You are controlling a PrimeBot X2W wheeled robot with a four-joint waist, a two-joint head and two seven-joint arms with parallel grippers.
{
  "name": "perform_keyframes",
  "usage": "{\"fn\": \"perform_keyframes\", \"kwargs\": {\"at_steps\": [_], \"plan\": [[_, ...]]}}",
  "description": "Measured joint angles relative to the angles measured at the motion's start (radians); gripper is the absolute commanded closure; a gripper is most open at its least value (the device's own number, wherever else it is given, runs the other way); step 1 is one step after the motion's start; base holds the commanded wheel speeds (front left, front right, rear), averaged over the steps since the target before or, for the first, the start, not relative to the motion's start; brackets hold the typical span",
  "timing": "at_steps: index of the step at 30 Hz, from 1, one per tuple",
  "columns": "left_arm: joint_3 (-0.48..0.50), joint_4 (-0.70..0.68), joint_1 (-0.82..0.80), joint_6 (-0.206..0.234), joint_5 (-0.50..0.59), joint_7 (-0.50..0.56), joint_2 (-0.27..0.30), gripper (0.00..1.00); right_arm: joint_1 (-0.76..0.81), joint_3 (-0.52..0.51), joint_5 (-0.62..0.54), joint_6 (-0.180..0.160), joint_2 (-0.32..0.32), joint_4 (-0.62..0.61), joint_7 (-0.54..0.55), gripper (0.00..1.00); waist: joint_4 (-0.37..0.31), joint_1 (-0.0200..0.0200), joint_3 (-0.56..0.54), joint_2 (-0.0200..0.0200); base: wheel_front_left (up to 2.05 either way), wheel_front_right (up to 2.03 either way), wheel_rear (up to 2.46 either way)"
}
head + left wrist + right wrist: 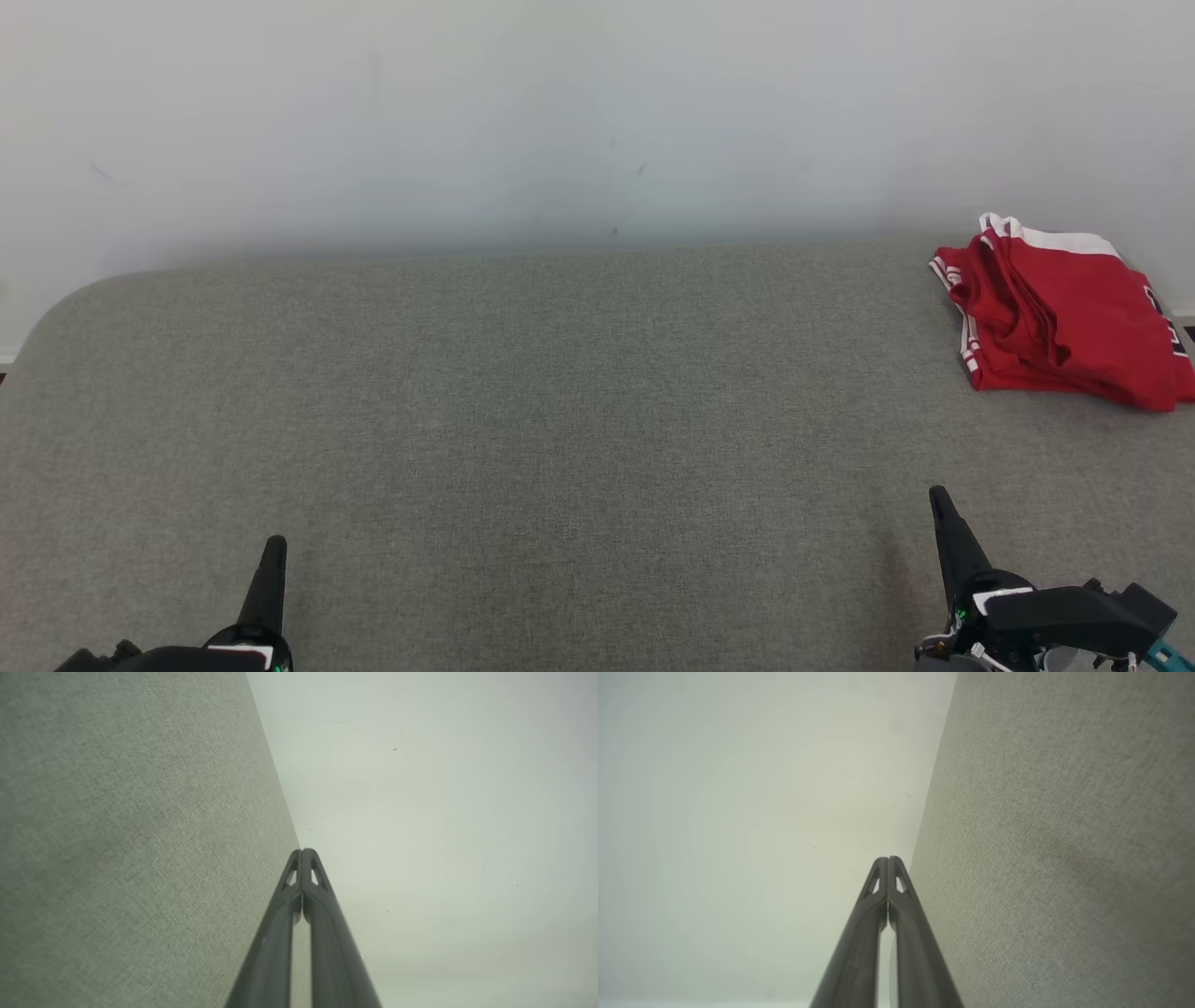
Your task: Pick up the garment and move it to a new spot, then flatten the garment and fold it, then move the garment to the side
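Left fingers (327, 933) and right fingers (861, 933) pressed together, empty; garment (1064, 317) well apart.

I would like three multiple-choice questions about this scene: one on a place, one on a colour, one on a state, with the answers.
1. Where does the jersey lie on the grey surface?
A. far right
B. far left
C. centre

2. What is the jersey's main colour?
A. blue
B. red
C. green

3. How are the left gripper and the right gripper?
A. both open
B. one holds the jersey
C. both shut, empty

Answers: 1 A, it sits at the head view's far right edge; 2 B, red cloth with white trim; 3 C, each wrist view shows fingertips touching, nothing between.
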Motion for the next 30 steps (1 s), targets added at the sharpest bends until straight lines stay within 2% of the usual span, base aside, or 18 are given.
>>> {"fn": "perform_keyframes", "kwargs": {"at_steps": [30], "plan": [[0.041, 0.010, -0.034, -0.037, -0.176, 0.047, -0.026, 1.00, -0.028, -0.007, 0.200, 0.000, 0.000, 0.003, 0.039, 1.00, -0.008, 0.0000, 0.019, 0.0000, 0.00, 0.00, 0.00]]}}
